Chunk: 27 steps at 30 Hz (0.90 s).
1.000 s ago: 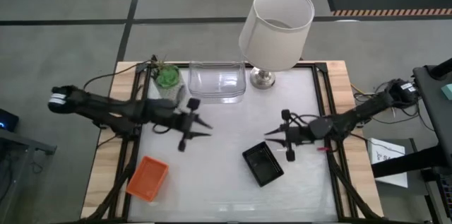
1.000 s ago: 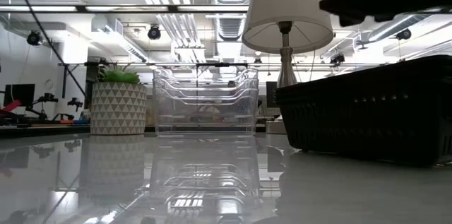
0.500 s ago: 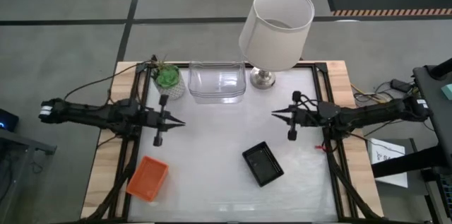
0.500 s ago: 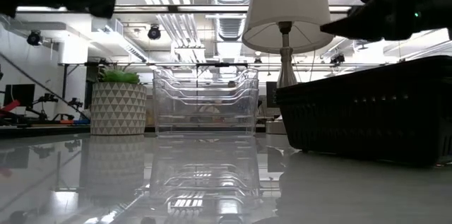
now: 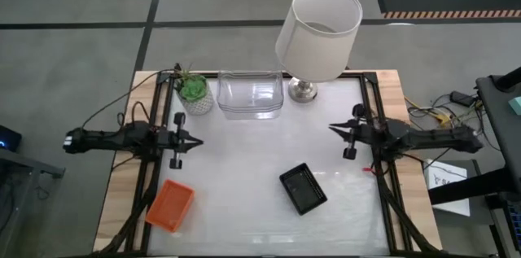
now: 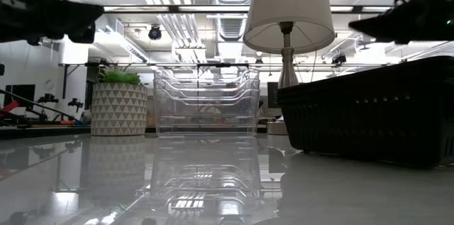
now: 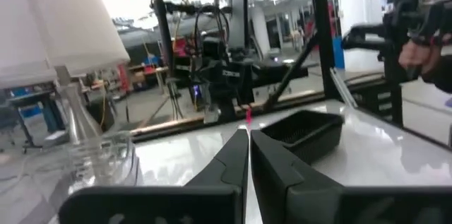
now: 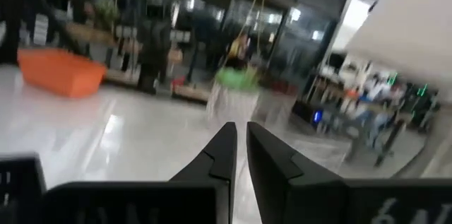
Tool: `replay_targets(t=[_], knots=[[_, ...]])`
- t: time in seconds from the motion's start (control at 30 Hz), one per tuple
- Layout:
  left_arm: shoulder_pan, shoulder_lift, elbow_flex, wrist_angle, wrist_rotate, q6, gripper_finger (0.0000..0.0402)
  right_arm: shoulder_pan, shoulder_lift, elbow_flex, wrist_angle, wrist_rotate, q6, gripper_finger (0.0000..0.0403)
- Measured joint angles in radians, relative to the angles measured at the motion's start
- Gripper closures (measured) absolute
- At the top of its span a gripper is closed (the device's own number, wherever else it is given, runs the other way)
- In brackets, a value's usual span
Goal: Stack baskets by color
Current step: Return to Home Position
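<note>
Hovering left gripper [image 5: 195, 138]: raised over the left edge of the table [image 5: 244, 160], well apart from the lamp [image 5: 319, 22] and out past the plant [image 5: 194, 91] from it; it points in toward the middle of the table; nothing is held
Left jaws: together; the two dark fingers [image 7: 233, 164] meet at their tips in the left wrist view
Right gripper [image 5: 332, 129]: raised over the table's right edge, near the lamp's foot and a little closer to the front than it; it points in toward the left gripper; nothing is held
Right jaws: drawn together; only a thin slit shows between the fingers [image 8: 217, 157] in the right wrist view
Clear baskets [image 5: 250, 95]: nested in one pile just beside the lamp's foot, on its left-arm side; the low view shows several rims one above another
Orange baskets [image 5: 170, 205]: one pile at the front left corner, the spot farthest from the lamp; how many lie in it cannot be told
Black baskets [image 5: 303, 189]: one pile in front of the lamp, well apart from it, turned at an angle to the table's edges
Plant: green, in a white patterned pot; just beside the clear baskets, on the side away from the lamp
Lamp: white shade on a metal foot, at the table's back edge
</note>
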<state>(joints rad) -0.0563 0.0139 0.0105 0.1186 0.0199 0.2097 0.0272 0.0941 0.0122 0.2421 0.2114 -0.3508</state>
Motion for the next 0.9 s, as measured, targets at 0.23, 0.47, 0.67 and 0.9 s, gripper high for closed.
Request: replay_targets(t=[0.23,0.47,0.67,0.9], knots=[[0.000,0.087,-0.001,0.004,0.000,0.010,0.0401,0.043,-0.093,0.001,-0.056,-0.006,-0.066,0.0376],[0.000,0.154,-0.002,0.003,-0.003,0.008,0.0402,0.058,-0.066,0.001,-0.102,0.009,0.101,0.0376],[0.000,0.201,-0.002,0.004,-0.004,0.008,0.0402,0.058,-0.017,0.000,-0.169,0.008,0.451,0.0376],[0.000,0.239,-0.003,0.004,-0.004,0.008,0.0402,0.058,0.021,0.000,-0.186,0.008,0.533,0.0376]])
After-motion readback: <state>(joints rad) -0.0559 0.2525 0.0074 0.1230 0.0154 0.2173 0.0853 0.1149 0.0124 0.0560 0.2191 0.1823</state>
